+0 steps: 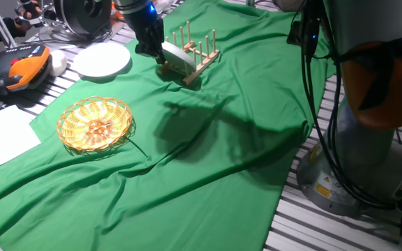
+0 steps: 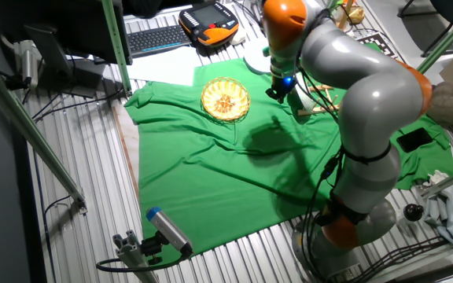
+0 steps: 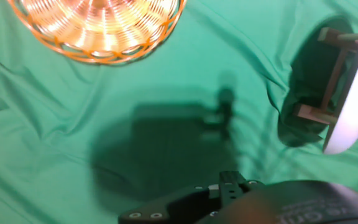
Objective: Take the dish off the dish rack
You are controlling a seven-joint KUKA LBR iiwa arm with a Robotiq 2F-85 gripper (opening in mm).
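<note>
The dish [image 1: 178, 59] is a pale plate standing on edge in the small wooden dish rack [image 1: 199, 52] at the back of the green cloth. In the hand view the dish [image 3: 353, 93] is at the right edge, with the rack's base [image 3: 312, 113] beside it. My gripper [image 1: 151, 47] hangs just left of the dish, close to its rim. I cannot tell whether it touches the dish. The dish is not between the fingers in the hand view. The fingers are dark and blurred, but they are shut. In the other fixed view the gripper [image 2: 281, 90] is partly hidden by the arm.
A round wicker basket [image 1: 95, 124] lies on the green cloth [image 1: 208, 174] at the left. A white plate [image 1: 101, 59] lies on the cloth's edge at the back left. An orange pendant [image 1: 19, 70] and paper sit at the left edge. The robot base [image 1: 368, 139] stands at the right.
</note>
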